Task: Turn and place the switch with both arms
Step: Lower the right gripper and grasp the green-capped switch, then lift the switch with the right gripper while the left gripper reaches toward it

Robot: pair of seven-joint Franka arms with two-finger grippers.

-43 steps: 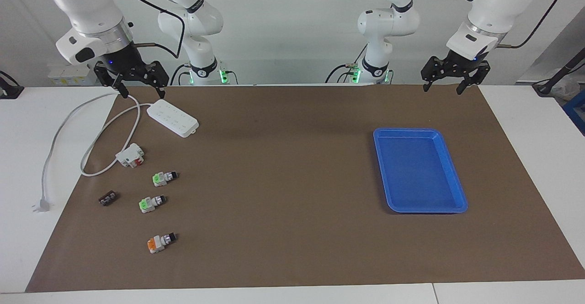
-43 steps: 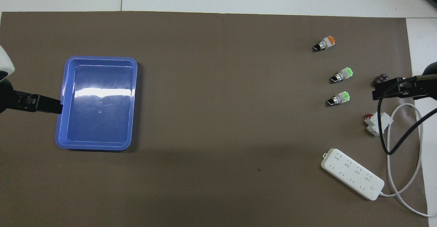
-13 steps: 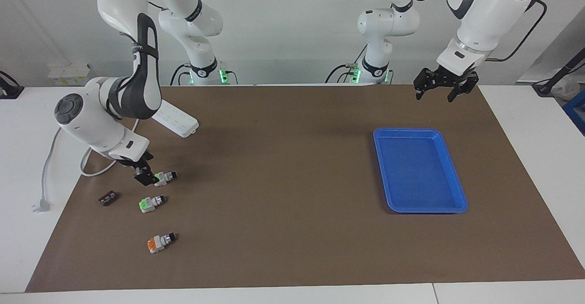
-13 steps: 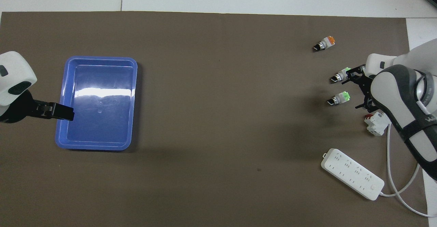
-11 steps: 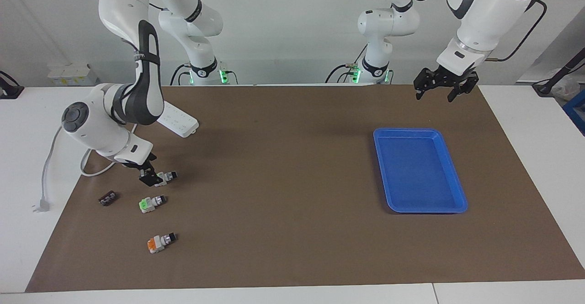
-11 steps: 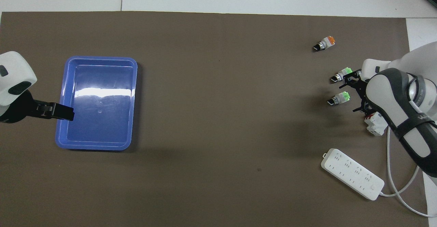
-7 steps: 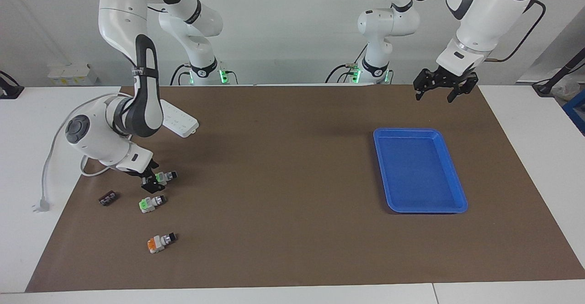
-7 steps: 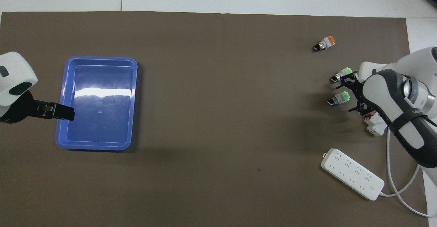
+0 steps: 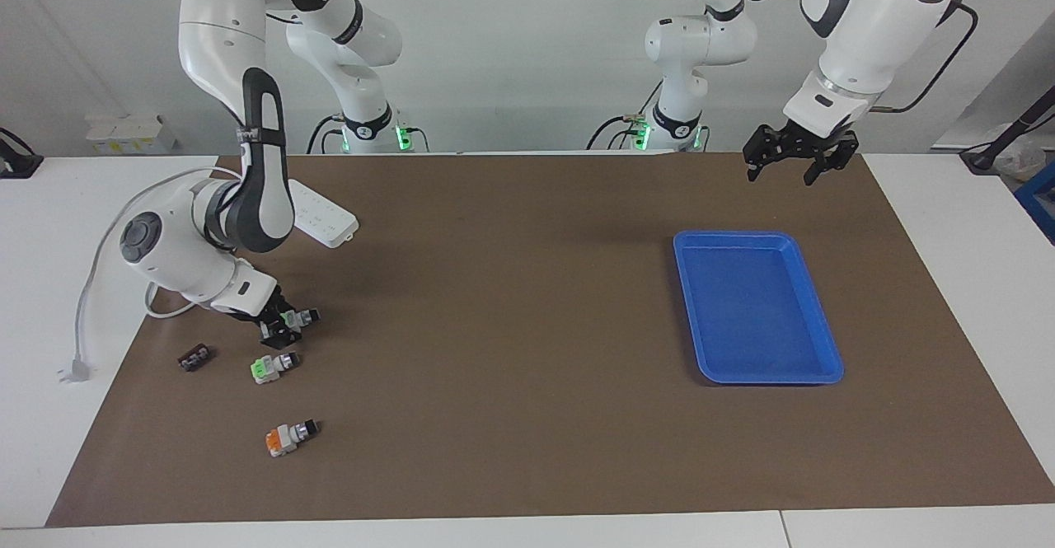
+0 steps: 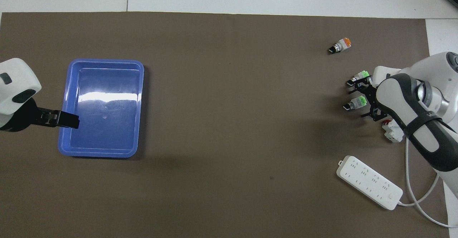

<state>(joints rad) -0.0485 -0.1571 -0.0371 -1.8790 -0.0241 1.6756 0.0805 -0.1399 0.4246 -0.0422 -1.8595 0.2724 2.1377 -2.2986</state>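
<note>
Bright, even light; tray [image 10: 64,123] glare

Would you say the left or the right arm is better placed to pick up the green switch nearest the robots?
The right: the right gripper is open, low around that green switch; the left gripper hangs high, near the blue tray.

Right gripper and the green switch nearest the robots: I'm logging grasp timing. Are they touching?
Cannot tell. The facing view shows the right gripper at the green switch, its fingers astride it in the overhead view; neither shows contact or gap.
</note>
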